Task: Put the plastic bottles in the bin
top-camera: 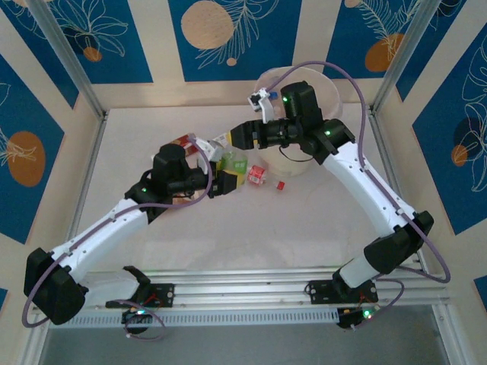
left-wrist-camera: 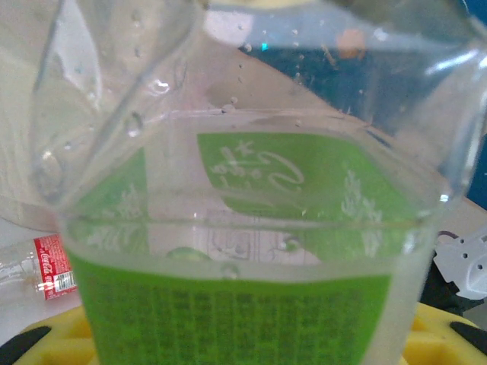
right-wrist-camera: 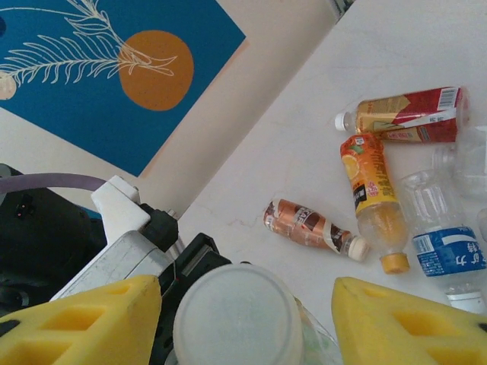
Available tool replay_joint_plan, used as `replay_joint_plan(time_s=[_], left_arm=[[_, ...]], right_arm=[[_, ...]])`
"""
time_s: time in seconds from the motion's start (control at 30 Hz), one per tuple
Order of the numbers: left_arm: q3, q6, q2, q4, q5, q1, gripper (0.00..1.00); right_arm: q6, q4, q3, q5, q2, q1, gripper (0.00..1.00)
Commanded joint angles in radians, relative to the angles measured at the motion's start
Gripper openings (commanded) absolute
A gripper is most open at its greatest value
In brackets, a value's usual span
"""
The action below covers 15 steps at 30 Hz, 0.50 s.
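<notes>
**Left claw clamped on green-labelled bottle; right claw spread around a bottle end**

From above, both arms meet over the middle of the table. The bin stands at the far edge toward the right corner, behind the right arm.

The left wrist view sits close against the held bottle's clear wall and green label, with yellow fingertips on either side. A red-labelled bottle lies on the table beside it.

In the right wrist view the yellow fingers stand apart, a round pale bottle end between them. Further off, several bottles lie loose on the table, among them:
- a red-and-gold bottle
- an orange-labelled bottle
- a brown-labelled bottle
- a blue-labelled bottle

The table is pale and matt. The walls are cream with blue panels bearing orange discs and white fronds. Metal posts rise at the far corners.
</notes>
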Motion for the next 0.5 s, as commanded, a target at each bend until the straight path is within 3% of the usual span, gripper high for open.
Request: replay_joint_plan(time_s=[0.0, 0.17, 0.3, 0.33, 0.43, 0.47], left_arm=[[0.037, -0.004, -0.001, 0.042, 0.034, -0.009, 0.46], [0.041, -0.006, 0.000, 0.044, 0.029, -0.009, 0.47], [0.045, -0.007, 0.004, 0.040, 0.024, -0.008, 0.52], [0.046, -0.007, 0.004, 0.037, 0.021, -0.009, 0.57], [0.053, -0.005, 0.001, 0.022, 0.015, -0.009, 0.93], [0.055, -0.007, -0.002, 0.016, 0.010, -0.009, 0.99]], right_arm=[[-0.018, -0.020, 0.038, -0.026, 0.019, 0.010, 0.57], [-0.011, -0.019, 0.030, -0.026, 0.024, 0.014, 0.53], [-0.014, -0.025, 0.031, -0.021, 0.022, 0.014, 0.34], [-0.016, -0.027, 0.033, -0.016, 0.019, 0.015, 0.29], [-0.022, -0.032, 0.037, -0.003, 0.013, 0.015, 0.18], [-0.025, -0.035, 0.041, 0.002, 0.011, 0.014, 0.17]])
